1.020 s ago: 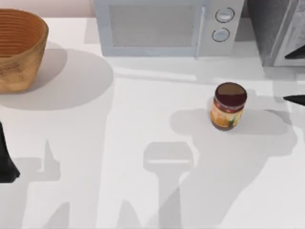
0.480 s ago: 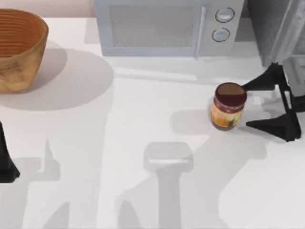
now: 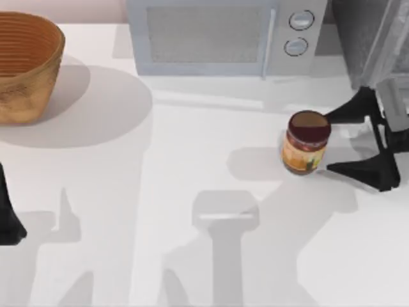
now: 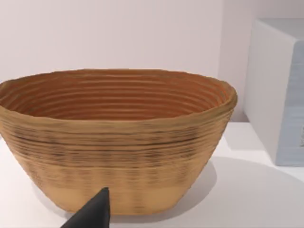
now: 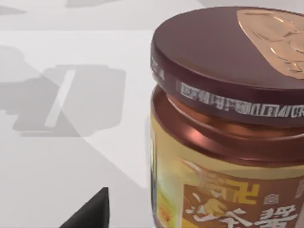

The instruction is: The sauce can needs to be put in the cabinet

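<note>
— Sauce can (image 3: 307,142)?
— Upright on the worktop (image 3: 192,160), long axis vertical, maroon lid up, orange-yellow label, below the microwave (image 3: 223,35).
— Right gripper (image 3: 332,144)?
— Fingers spread wide, flanking the can's right side, untouched. Cabinet (image 3: 370,38) behind.
— Left gripper (image 3: 9,211)?
— Parked at left edge; fingers' state undeterminable.

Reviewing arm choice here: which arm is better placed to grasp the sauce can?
Right. The right gripper is open beside the sauce can, near the cabinet. The left gripper sits at the table's far left edge.
</note>
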Available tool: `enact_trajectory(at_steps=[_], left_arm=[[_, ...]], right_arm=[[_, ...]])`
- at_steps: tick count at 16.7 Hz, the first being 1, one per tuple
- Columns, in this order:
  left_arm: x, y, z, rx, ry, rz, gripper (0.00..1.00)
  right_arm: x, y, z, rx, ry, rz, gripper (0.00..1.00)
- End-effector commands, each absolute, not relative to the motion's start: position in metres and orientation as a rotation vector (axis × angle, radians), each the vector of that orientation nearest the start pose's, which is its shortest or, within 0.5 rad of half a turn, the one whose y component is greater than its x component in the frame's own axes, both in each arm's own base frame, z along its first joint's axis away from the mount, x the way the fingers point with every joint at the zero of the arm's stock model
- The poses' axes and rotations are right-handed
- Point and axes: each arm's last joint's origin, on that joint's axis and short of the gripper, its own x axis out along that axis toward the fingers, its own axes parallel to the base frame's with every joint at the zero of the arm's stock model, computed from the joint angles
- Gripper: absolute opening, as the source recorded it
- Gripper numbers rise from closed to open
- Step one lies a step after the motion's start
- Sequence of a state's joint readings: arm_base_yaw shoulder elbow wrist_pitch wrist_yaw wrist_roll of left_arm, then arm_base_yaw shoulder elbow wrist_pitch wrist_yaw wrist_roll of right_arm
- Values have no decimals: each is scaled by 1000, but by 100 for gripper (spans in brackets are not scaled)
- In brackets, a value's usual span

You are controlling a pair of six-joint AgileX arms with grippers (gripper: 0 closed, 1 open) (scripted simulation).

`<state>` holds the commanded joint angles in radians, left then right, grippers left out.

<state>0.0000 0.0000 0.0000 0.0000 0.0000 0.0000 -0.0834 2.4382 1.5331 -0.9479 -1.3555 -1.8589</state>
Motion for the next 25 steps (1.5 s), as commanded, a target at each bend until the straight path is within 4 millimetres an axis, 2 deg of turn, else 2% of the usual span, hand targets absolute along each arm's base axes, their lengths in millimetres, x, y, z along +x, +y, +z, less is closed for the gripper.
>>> enact_trajectory(at_steps=[5,11,15,22,25], left_arm=[[106,-1,160,0,0,0,100],[106,-1,160,0,0,0,100],[106,-1,160,0,0,0,100],[106,-1,160,0,0,0,100],[106,-1,160,0,0,0,100]], right_arm=[[408,13,40,-157,157,1555,100],[408,39,27,-157,157,1555,100],[407,55,28,-157,157,1555,100],[407,61,31,-156,157,1555,100],[407,61,31,-156,157,1555,77]])
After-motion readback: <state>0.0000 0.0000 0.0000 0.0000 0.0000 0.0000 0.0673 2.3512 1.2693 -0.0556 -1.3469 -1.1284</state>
